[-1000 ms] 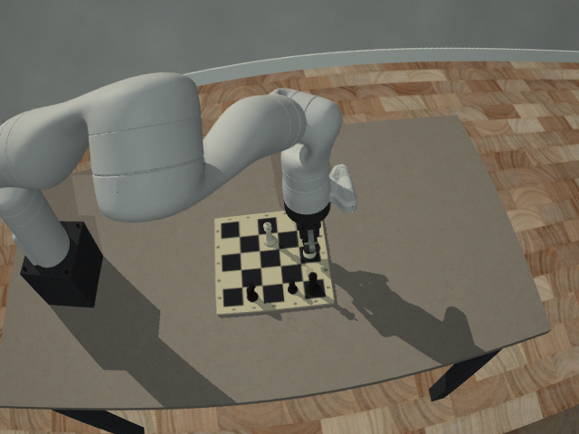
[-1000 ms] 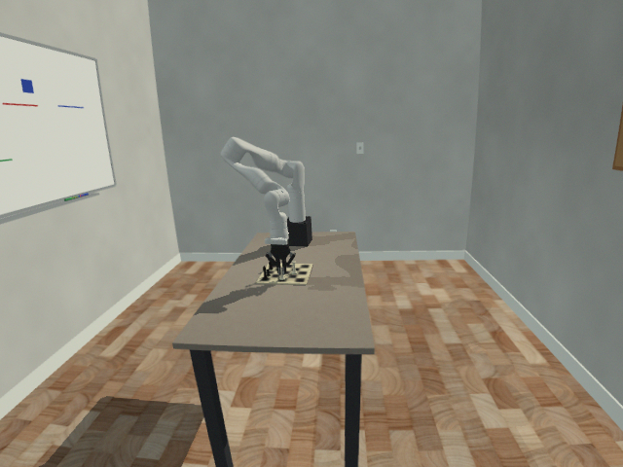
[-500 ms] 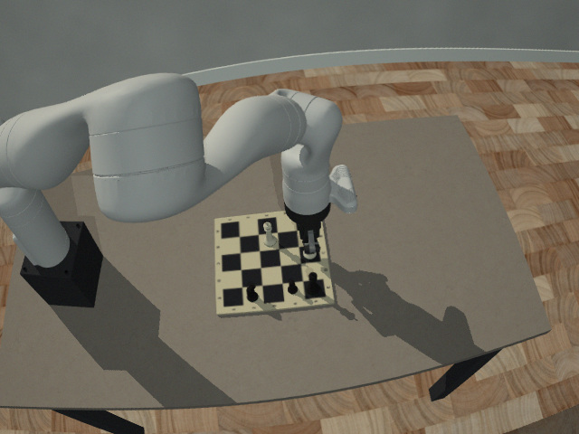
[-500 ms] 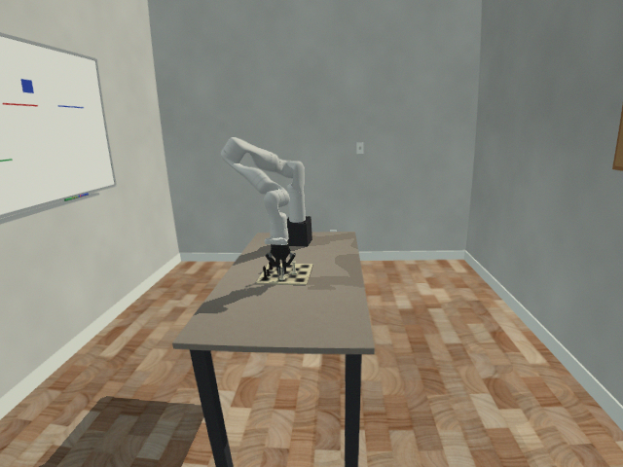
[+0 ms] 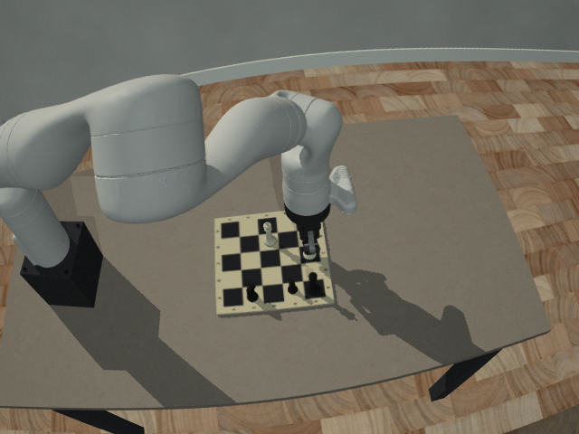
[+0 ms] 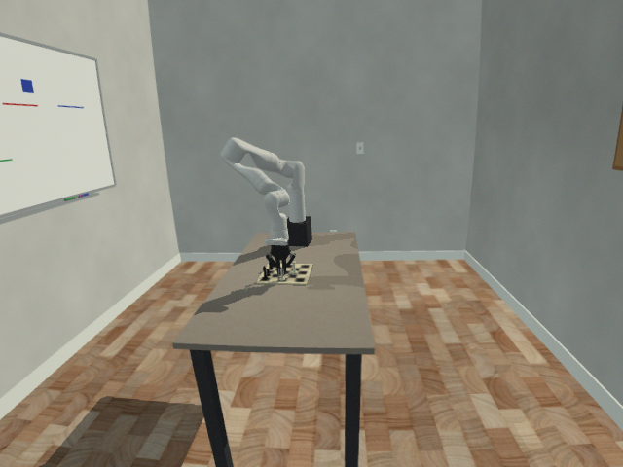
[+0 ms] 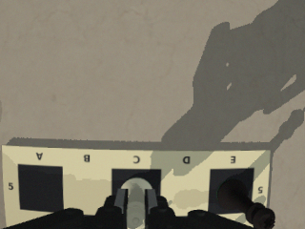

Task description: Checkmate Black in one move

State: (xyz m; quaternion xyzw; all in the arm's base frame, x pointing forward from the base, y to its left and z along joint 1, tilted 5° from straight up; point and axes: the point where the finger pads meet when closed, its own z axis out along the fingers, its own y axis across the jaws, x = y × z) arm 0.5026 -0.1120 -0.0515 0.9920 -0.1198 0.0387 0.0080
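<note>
The small chessboard (image 5: pixel 273 263) lies in the middle of the table. My gripper (image 5: pixel 308 246) points straight down at the board's right edge and is shut on a white piece (image 5: pixel 308 256). In the wrist view that white piece (image 7: pixel 135 198) sits between my fingers, in front of the dark C5 square. I cannot tell whether its base rests on the board. A white king (image 5: pixel 269 233) stands near the board's far side. Two black pawns (image 5: pixel 251 293) (image 5: pixel 292 286) and a larger black piece (image 5: pixel 314 285) stand along the near side; the larger black piece also shows in the wrist view (image 7: pixel 238 198) on E5.
The arm's black base (image 5: pixel 61 266) stands at the table's left. In the exterior view the board (image 6: pixel 287 273) is small and far off under the gripper (image 6: pixel 278 264). Bare table top surrounds the board, with the table edge beyond it on the right.
</note>
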